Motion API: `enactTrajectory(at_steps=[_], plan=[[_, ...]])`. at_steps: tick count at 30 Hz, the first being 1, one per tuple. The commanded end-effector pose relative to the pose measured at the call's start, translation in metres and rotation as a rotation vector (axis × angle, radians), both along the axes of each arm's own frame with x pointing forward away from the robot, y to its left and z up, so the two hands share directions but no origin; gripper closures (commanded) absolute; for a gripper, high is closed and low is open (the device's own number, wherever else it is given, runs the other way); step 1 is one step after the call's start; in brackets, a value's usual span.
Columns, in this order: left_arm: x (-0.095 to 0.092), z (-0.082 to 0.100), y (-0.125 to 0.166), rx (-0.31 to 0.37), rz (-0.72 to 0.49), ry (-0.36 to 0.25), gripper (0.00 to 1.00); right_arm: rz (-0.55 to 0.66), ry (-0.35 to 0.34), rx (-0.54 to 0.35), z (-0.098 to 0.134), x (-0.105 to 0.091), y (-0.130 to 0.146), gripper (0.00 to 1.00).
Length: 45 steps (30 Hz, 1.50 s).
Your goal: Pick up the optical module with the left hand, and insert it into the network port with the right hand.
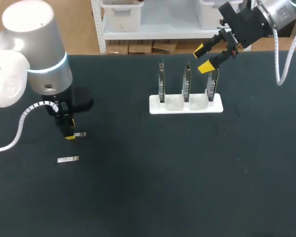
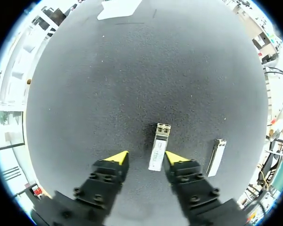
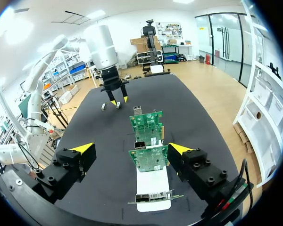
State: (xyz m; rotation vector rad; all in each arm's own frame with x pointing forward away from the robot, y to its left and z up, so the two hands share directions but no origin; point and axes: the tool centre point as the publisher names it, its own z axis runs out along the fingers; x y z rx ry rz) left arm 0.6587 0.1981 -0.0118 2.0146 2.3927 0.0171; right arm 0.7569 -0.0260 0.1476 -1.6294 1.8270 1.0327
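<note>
Left hand [image 2: 147,157] half open, straddling a module [image 2: 158,147] on open tabletop [image 2: 132,84]; second module [image 2: 216,157] just beside. Right hand [image 1: 202,58] released above the far rack [image 1: 185,104].

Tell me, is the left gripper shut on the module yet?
Open. The left gripper straddles the optical module lying flat, with a clear gap on one side.
</note>
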Motion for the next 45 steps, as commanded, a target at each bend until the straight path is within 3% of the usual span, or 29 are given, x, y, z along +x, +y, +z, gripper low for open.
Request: enactTrajectory(at_steps=[1, 16, 20, 25, 32, 39, 42, 45], plan=[[0.001, -0.001, 0.001, -0.003, -0.005, 0.001, 1.0, 0.002, 0.002, 0.0, 0.0, 0.001, 0.0, 0.0], [0.008, -0.001, 0.001, -0.021, 0.001, 0.0, 1.0, 0.002, 0.002, 0.0, 0.0, 0.001, 0.0, 0.0], [0.02, 0.005, 0.004, -0.038, 0.046, -0.064, 1.0, 0.002, 0.002, 0.0, 0.0, 0.001, 0.0, 0.0], [0.052, 0.027, 0.002, -0.091, 0.101, -0.158, 1.0, 0.002, 0.002, 0.0, 0.0, 0.001, 0.0, 0.0], [0.091, 0.084, -0.029, -0.307, 0.136, -0.24, 1.0, 0.002, 0.002, 0.0, 0.0, 0.001, 0.0, 0.0], [0.102, 0.139, -0.05, -0.567, 0.126, -0.216, 1.0, 0.002, 0.002, 0.0, 0.0, 0.001, 0.0, 0.0], [0.104, 0.153, -0.051, -0.631, 0.14, -0.206, 1.0, 0.002, 0.002, 0.0, 0.0, 0.001, 0.0, 0.0], [0.104, 0.153, -0.051, -0.631, 0.14, -0.206, 1.0, 0.002, 0.002, 0.0, 0.0, 0.001, 0.0, 0.0]])
